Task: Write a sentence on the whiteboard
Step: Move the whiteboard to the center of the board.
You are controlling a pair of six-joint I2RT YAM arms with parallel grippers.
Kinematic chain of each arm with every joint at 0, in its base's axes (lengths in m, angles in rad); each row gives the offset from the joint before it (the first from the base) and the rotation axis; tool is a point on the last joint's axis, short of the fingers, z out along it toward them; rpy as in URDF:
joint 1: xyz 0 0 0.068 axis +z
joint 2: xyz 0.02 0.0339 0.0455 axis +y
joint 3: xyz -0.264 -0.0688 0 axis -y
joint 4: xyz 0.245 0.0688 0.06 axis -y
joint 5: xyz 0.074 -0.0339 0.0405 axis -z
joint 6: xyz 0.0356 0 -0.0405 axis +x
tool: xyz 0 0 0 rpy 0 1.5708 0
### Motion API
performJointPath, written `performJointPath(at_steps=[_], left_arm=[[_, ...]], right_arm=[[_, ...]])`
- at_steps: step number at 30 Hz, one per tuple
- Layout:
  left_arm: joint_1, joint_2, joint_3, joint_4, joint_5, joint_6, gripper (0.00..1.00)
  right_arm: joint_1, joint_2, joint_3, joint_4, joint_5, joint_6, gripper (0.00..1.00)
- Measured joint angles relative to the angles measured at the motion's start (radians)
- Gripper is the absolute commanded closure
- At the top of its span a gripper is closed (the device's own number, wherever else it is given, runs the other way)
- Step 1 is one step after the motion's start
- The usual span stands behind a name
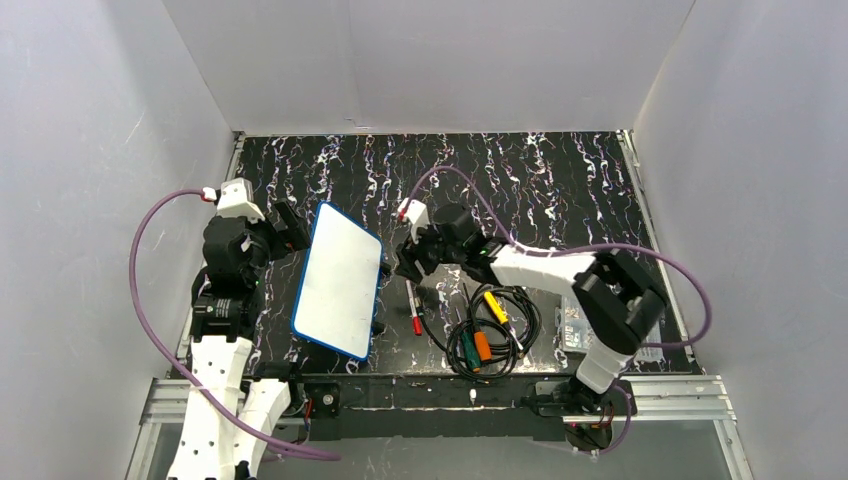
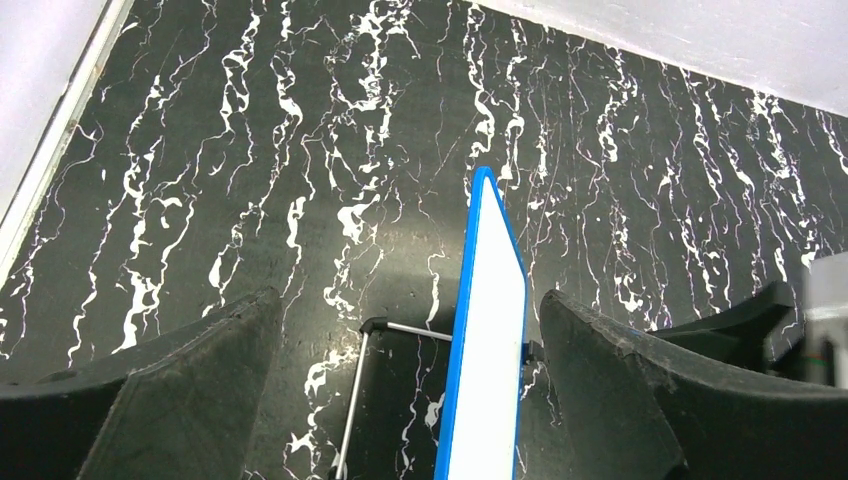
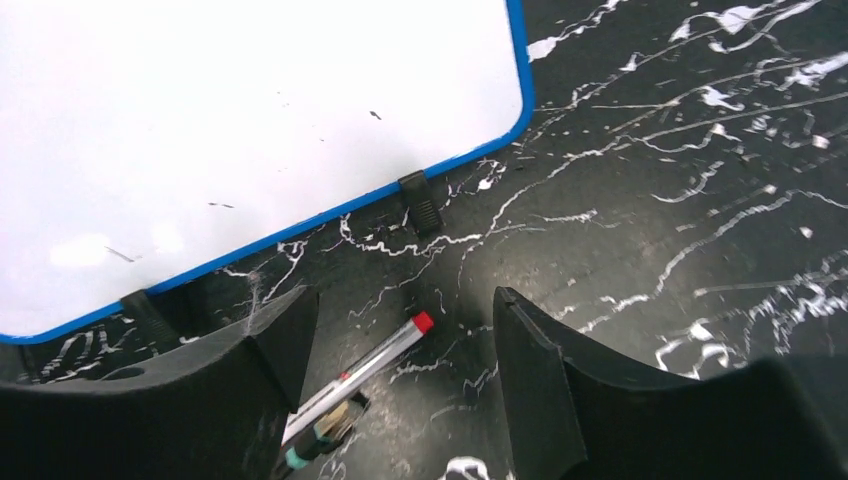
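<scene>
Top external view has the whiteboard (image 1: pixel 338 280) propped at a slant on the black marbled table (image 1: pixel 560 180), a wire stand (image 2: pixel 352 400) behind it. Its blue-rimmed face is plain white but for a few tiny specks. By the whiteboard's far left corner hovers the left hand (image 1: pixel 288 226), fingers spread wide; the left wrist view sees the whiteboard edge-on between them, untouched. Just right of the whiteboard hangs the right hand (image 1: pixel 404 262), fingers apart, low over a red-capped marker (image 1: pixel 413 308) lying on the table and touching neither finger. A cable tangle (image 1: pixel 488 335) sits farther right of the whiteboard.
</scene>
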Motion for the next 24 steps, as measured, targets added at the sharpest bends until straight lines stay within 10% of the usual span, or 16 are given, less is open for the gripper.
performJointPath(at_steps=[24], left_arm=[[0.0, 0.019, -0.011, 0.018, 0.003, 0.0, 0.01]], right_arm=[[0.066, 0.339, 0.219, 0.019, -0.03, -0.116, 0.42]])
